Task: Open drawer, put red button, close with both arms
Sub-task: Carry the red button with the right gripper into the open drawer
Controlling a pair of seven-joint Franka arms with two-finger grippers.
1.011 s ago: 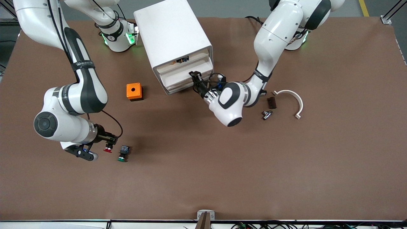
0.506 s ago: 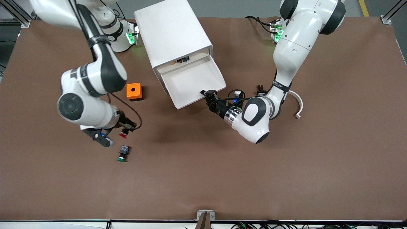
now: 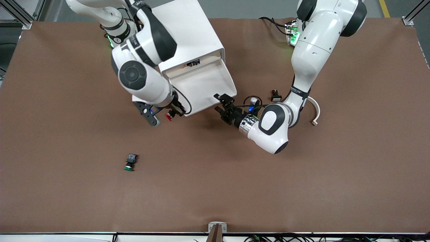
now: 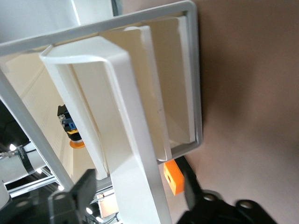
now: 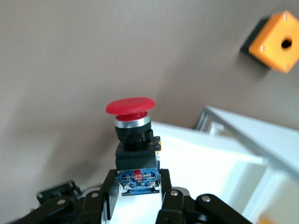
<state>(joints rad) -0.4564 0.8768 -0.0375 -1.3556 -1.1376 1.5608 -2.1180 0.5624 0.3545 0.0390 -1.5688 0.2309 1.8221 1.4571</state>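
The drawer (image 3: 201, 84) stands pulled out of the white cabinet (image 3: 181, 30), its tray open upward. My right gripper (image 3: 173, 112) is shut on the red button (image 3: 169, 116) and holds it in the air just beside the drawer's front corner at the right arm's end. In the right wrist view the red button (image 5: 131, 106) sticks out from my right gripper (image 5: 137, 179), cap outward, over the drawer's edge (image 5: 187, 154). My left gripper (image 3: 221, 103) is open at the drawer's front lip. In the left wrist view my left gripper (image 4: 138, 184) has the lip (image 4: 126, 116) between its spread fingers.
A green-capped button (image 3: 129, 162) lies on the table, nearer the front camera. The orange box (image 5: 275, 42) sits beside the cabinet, hidden by the right arm in the front view. A white curved clamp (image 3: 315, 109) and a small black part (image 3: 275, 95) lie by the left arm.
My left gripper pulled the drawer out, then opened and let go of its front. My right gripper lifted the red button from beside the green one and carried it to the drawer's corner.
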